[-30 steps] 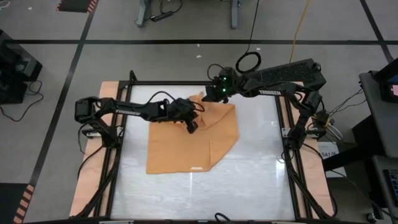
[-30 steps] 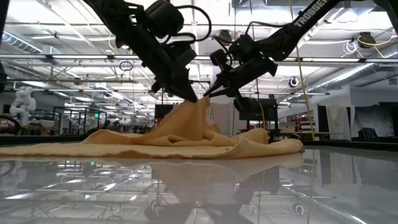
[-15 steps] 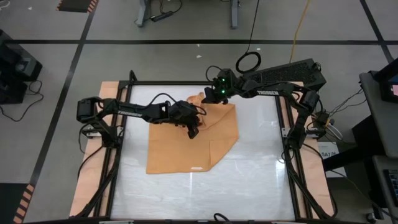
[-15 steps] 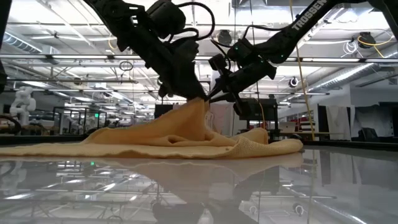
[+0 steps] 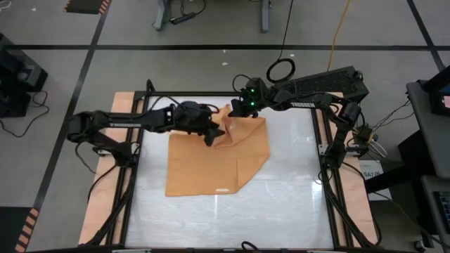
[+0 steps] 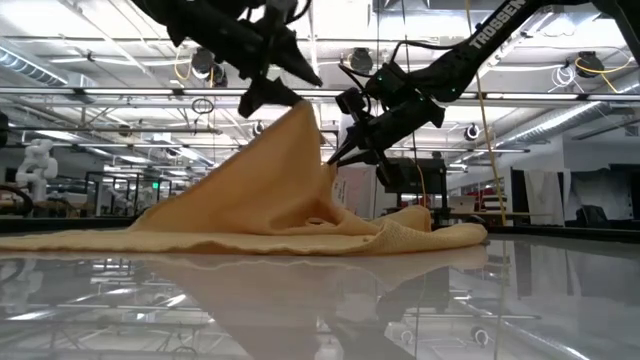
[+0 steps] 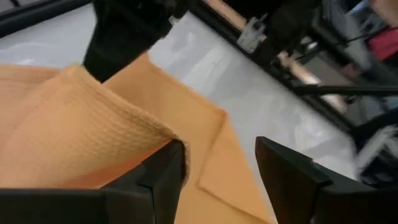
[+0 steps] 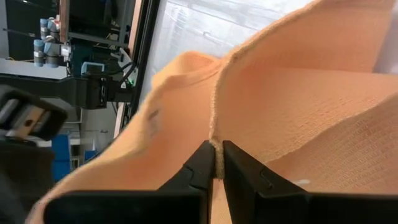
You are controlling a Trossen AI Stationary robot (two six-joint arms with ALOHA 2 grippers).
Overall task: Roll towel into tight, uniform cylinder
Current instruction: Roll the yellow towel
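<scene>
The orange-tan towel (image 5: 211,165) lies spread on the glossy table, its white tag (image 5: 222,190) at the near edge. Its far part is pulled up into a peak (image 6: 296,112). My left gripper (image 5: 213,133) is at that peak, open (image 7: 217,155), with cloth against one finger. Just to the right and lower down, my right gripper (image 6: 333,158) is shut on the towel's edge. The rest of the towel rests flat on the table (image 6: 420,235). My left gripper touches the towel's raised fold (image 7: 168,138) with one finger (image 7: 163,171) only; the other finger (image 7: 286,174) stands free. The cloth rises to a peak at this finger and slopes down to the table. My right gripper pinches the towel's hemmed edge (image 8: 215,134) between its two fingertips (image 8: 202,163). The fingers slant down from the table's far right. The edge is lifted there, and the cloth falls away slack on both sides.
A black frame (image 5: 318,151) borders the table, with wooden boards (image 5: 98,204) outside it. Bare glossy surface (image 5: 288,204) lies to the right of and in front of the towel. Cables (image 5: 281,69) trail behind the far edge.
My left gripper has opened and gone up, drawing back a little toward the table's left. The towel's far part has risen with it from a low hump into a tall peak, while the near part has stayed flat.
</scene>
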